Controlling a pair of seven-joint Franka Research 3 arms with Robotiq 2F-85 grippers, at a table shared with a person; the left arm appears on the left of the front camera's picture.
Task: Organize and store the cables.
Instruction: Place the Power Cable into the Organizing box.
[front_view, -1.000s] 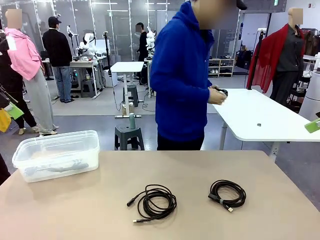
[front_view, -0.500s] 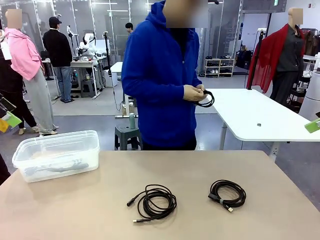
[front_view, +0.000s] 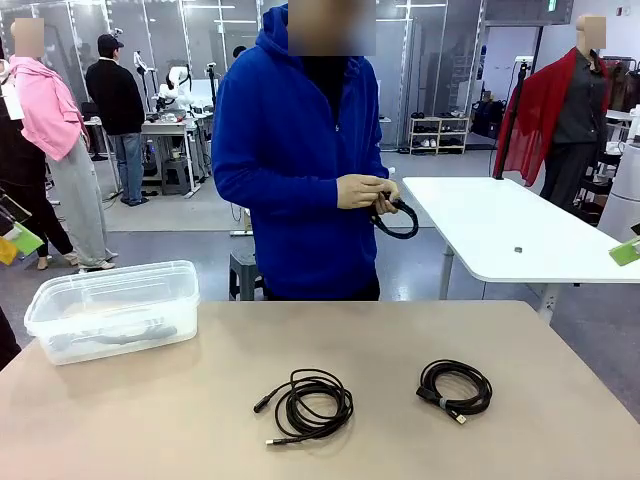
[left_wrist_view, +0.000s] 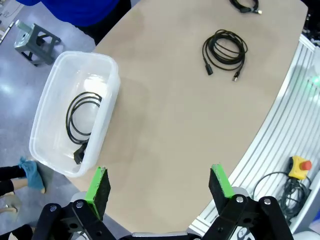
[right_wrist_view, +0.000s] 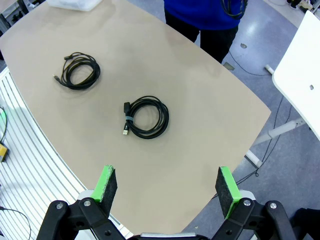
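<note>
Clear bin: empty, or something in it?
Not empty: the left wrist view shows one coiled black cable lying inside the clear bin.

4 thin black cords, each wound into a round coil, lying in 3 places.
The loose coil (front_view: 343, 408) lies flat near the middle of the tan surface (front_view: 150, 420), with its strands spread and 2 plug ends sticking out on its left side in the front view. The tight coil (front_view: 440, 398) lies flat, well apart to its right. It is smaller and neater, and its plugs sit together at its near-left rim. The boxed coil (left_wrist_view: 69, 120) lies on the bottom of a clear plastic box (left_wrist_view: 112, 65) at the surface's left end, with a dark plug at its edge. The held coil (front_view: 410, 225) hangs as a small loop from the person's hands (front_view: 365, 190), beyond the far edge and off the surface.
</note>
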